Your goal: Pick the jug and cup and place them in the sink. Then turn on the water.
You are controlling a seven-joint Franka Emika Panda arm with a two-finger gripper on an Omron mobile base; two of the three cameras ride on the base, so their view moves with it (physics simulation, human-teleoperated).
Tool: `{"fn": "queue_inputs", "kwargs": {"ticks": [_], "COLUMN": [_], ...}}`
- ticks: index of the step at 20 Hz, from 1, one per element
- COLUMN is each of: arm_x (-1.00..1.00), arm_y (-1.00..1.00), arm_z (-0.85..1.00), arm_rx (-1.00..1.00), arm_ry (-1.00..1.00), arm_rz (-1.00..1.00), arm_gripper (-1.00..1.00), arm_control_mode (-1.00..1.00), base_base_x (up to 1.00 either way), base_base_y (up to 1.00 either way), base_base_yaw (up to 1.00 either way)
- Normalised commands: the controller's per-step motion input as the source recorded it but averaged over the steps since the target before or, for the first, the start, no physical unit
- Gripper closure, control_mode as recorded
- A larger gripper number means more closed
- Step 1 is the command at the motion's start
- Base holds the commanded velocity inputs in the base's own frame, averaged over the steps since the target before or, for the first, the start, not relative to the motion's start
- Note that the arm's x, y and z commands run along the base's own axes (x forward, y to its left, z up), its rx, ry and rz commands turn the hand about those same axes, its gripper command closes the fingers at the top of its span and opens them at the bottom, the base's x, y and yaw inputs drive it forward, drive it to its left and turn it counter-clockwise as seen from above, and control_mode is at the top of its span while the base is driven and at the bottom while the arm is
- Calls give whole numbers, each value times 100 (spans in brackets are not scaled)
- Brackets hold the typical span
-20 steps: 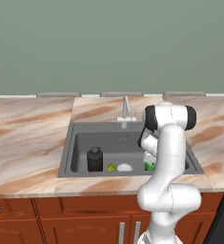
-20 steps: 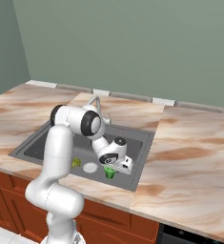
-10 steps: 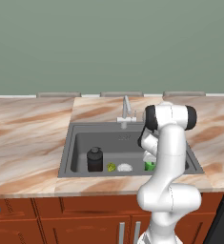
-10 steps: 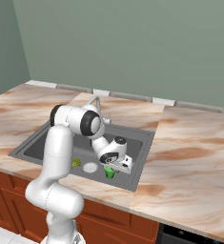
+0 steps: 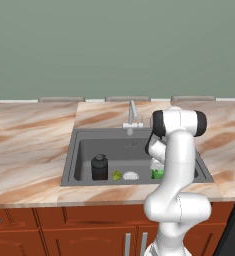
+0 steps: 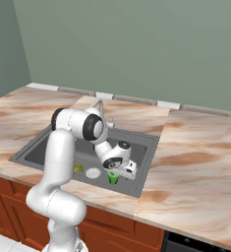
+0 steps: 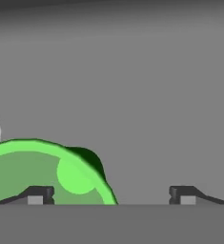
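The gripper (image 7: pixel 111 195) hangs low in the sink (image 5: pixel 84 152), jaws spread wide and holding nothing. The cup (image 7: pixel 46 174) sits off-centre beneath them, against one fingertip. The jug (image 5: pixel 99 167) stands farther along the basin. I'd say the cup comes next.

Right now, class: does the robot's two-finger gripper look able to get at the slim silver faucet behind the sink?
Probably yes: the gripper hangs open over the small green cup in the sink, and nothing stands between it and the faucet.
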Motion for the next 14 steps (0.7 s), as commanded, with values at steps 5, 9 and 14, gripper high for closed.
{"fn": "queue_inputs", "kwargs": {"ticks": [5, 9, 14], "arm_x": [-12, -1, 0], "arm_y": [0, 0, 0], "arm_z": [13, 38, 56], "arm_rx": [-1, -5, -4], "arm_ry": [0, 0, 0], "arm_rz": [0, 0, 0], "arm_gripper": [-100, -100, -100], "arm_control_mode": [-100, -100, -100], "base_base_x": [0, 0, 0], "base_base_y": [0, 0, 0], "base_base_yaw": [0, 0, 0]}}
